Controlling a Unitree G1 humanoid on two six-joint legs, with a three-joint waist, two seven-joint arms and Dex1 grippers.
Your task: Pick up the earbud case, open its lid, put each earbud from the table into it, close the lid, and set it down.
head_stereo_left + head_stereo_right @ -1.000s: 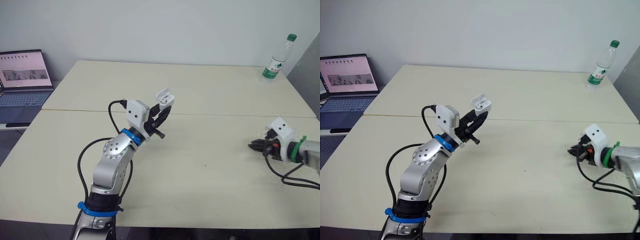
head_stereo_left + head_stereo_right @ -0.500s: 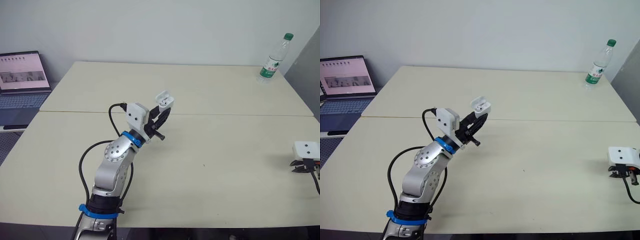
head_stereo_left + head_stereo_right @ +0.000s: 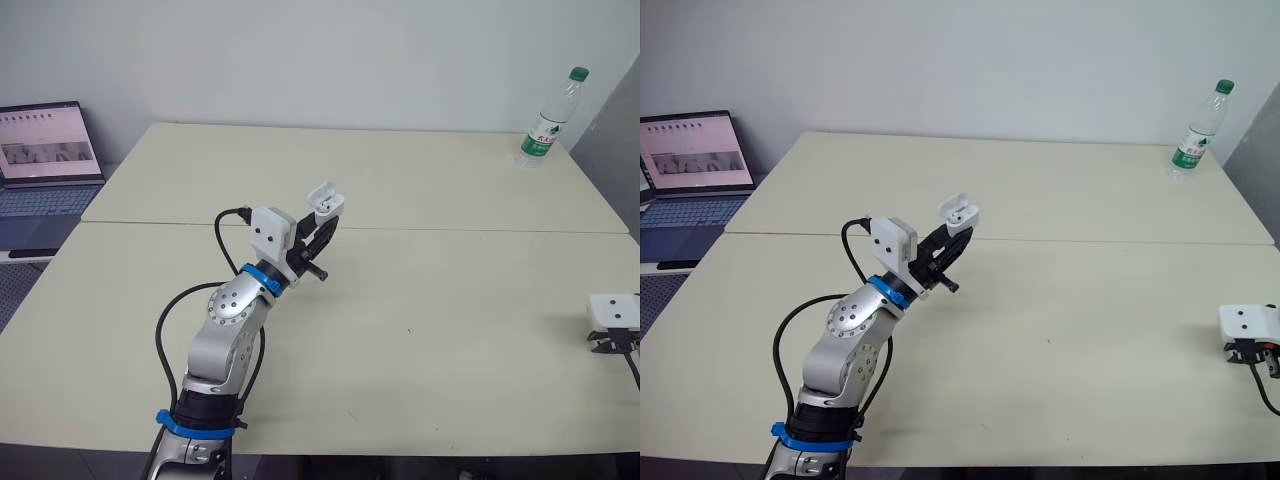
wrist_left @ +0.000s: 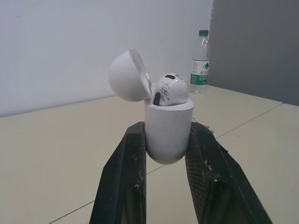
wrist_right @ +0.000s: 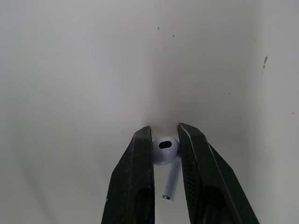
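Two earbuds are accounted for, and one is already home. At the far left a laptop sits open beyond the table, no part of the job. Next along, the left gripper is clamped on the lower body of the earbud case, holding it upright above the table with the lid tipped back and the seated earbud in place. The socket beside it cannot be seen, though it is presumably the free one. Well apart to the right, low near the table's right edge, the right gripper has its two fingers closed on the round head of the loose earbud, whose stem trails back between them toward the wrist. Whether it is clear of the table cannot be told. Far back on the right stands a water bottle, out of the way. The step in hand looks to be getting a grip on this earbud before carrying it across to the case. To do it well, the robot should lift straight up before travelling, line the stem up with the free socket, and come down on the side away from the lid so the fingers knock neither the hinge nor the seated earbud. The left arm should hold the case level, and the right fingers should part only once the stem is well in.
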